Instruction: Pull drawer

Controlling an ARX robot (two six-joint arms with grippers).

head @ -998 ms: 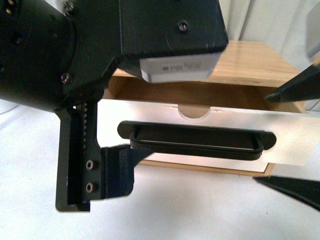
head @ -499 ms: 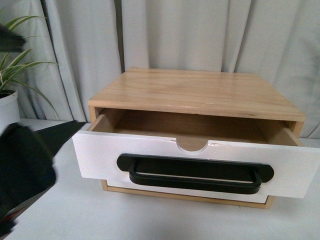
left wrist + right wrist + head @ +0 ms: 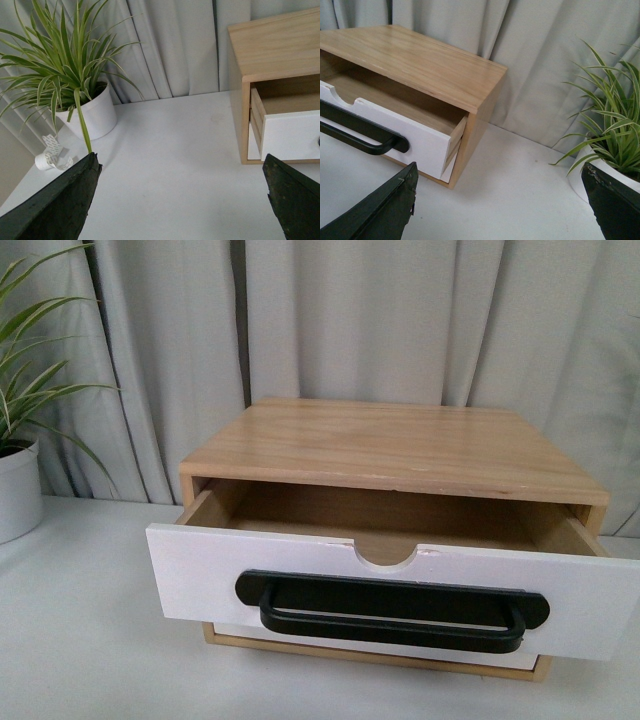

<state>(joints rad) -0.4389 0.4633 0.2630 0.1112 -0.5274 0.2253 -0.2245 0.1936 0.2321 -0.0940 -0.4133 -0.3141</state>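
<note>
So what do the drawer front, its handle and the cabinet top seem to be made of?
Drawer front: probably wood painted matte white; bare wood sides show behind it. Handle: black, smooth, plastic or metal, cannot tell. Cabinet top: light wood, visible grain.

Pale grey pleated curtains hang across the whole back of the scene, falling to the far edge of the plain white desk. Near the desk's far left corner stands a striped green spider plant in a round white pot, with a small white ribbed object just beside it. Another green potted plant stands toward the far right edge. The light is soft and even.
</note>
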